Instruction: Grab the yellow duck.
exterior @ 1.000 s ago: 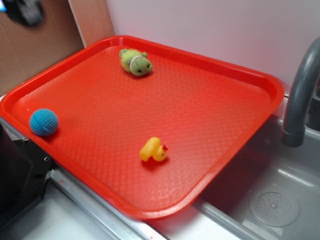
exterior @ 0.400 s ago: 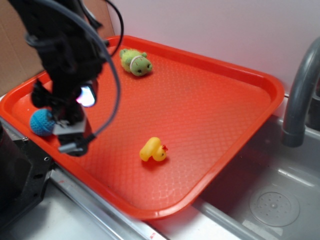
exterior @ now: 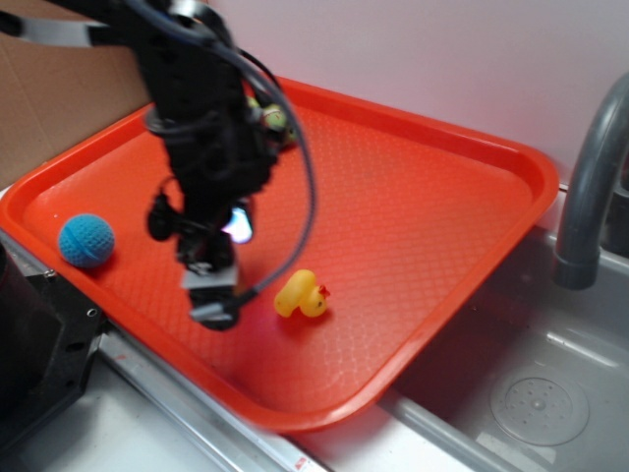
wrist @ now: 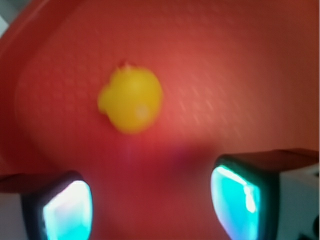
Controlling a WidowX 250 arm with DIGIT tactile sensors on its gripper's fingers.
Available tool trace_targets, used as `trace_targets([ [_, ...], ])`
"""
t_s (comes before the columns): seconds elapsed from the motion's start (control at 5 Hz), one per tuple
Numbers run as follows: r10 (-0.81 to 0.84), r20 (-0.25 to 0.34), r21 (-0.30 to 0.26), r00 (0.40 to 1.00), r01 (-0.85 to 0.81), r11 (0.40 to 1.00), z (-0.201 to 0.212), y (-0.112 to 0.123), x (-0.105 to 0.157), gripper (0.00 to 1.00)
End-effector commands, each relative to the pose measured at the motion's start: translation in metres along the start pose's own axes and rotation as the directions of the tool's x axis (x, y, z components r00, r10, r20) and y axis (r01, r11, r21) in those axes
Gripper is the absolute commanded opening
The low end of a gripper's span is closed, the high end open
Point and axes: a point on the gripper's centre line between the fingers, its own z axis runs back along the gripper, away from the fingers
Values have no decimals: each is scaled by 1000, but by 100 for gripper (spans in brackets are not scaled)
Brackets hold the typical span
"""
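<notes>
One yellow duck (exterior: pixel 301 295) on red tray (exterior: pixel 423 216); end effector (exterior: pixel 211 300) open, empty, just beside it.

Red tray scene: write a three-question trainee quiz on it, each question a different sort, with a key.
1. True or false: the gripper already clamps the yellow duck.
2. Which toy on the red tray lies at its left edge? A) blue ball B) duck C) green plush toy
3. Fill in: in the wrist view the duck sits ahead of the two ____ fingers.

Key: 1 false, it hangs beside the duck; 2 A; 3 open.
</notes>
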Motion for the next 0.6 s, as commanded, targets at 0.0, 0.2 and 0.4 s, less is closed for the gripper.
trace_targets([
  [0.0, -95, -15, 19, 995, 96, 995, -17, -14, 37, 75],
  [0.2, -65, -43, 20, 997, 65, 998, -22, -11, 35, 0],
  [0.4, -27, -21, 9, 999, 27, 1000, 0, -3, 26, 0],
])
